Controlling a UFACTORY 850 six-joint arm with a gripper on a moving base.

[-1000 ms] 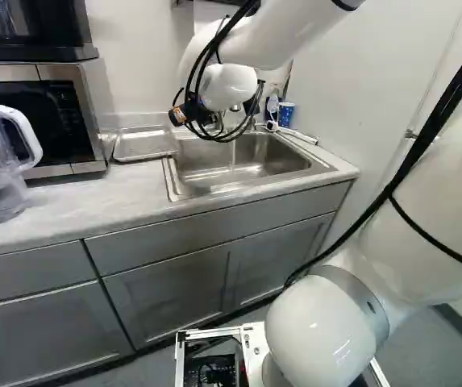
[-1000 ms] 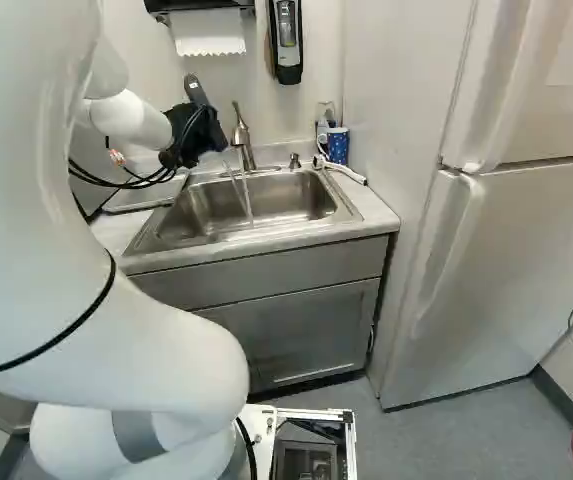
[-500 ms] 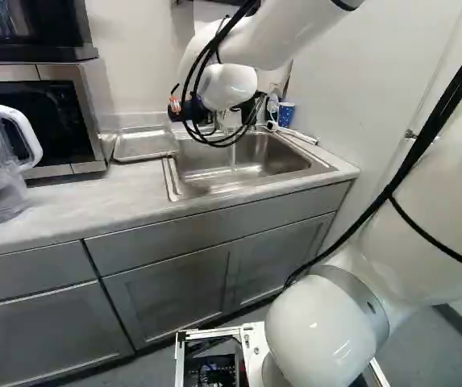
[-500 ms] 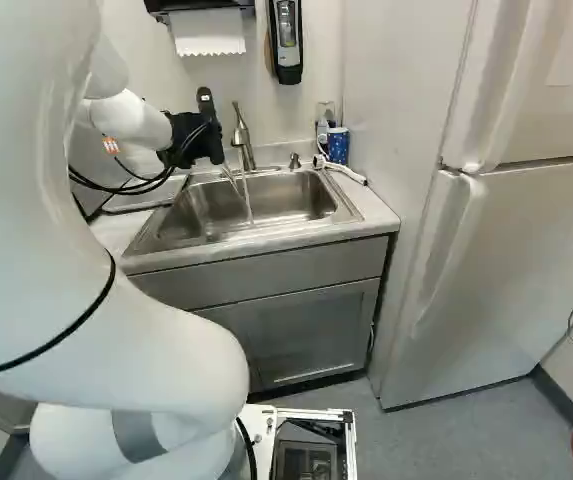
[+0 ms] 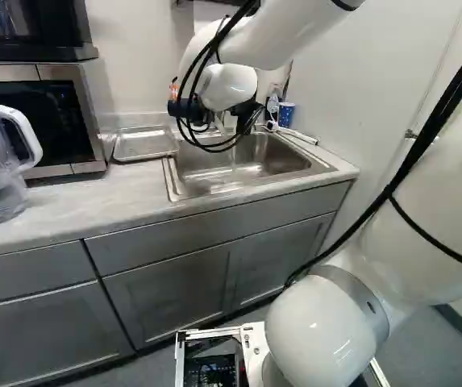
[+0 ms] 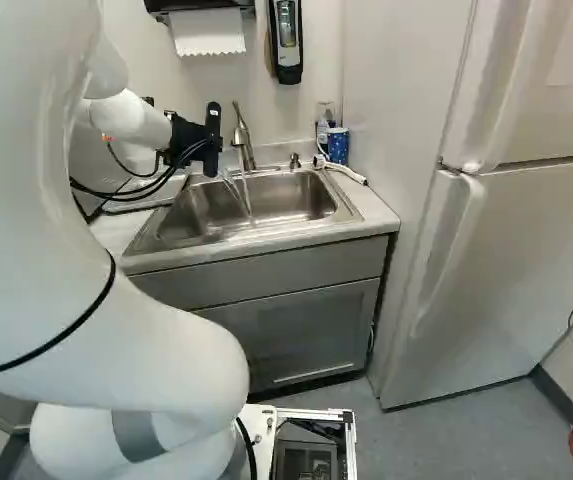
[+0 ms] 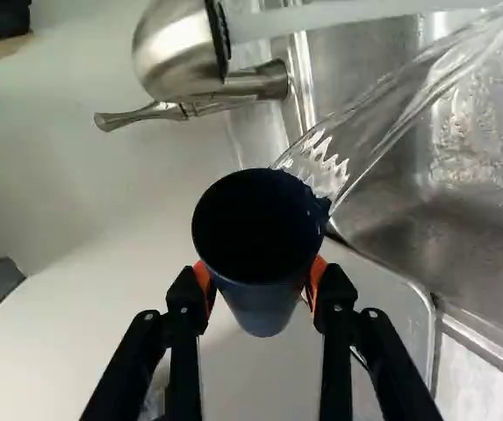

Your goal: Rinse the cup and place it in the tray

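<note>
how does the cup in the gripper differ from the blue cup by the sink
The held cup is plain, dark blue; the blue cup is brighter and patterned. The held cup is tipped, with water running off its rim; the blue cup stands upright on the counter. Both look blue.

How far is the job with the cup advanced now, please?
Done: the gripper has the cup. In hand: rinsing, it seems, as the tap runs and water leaves the cup's rim. Left: placing it in the tray, beside the sink.
</note>
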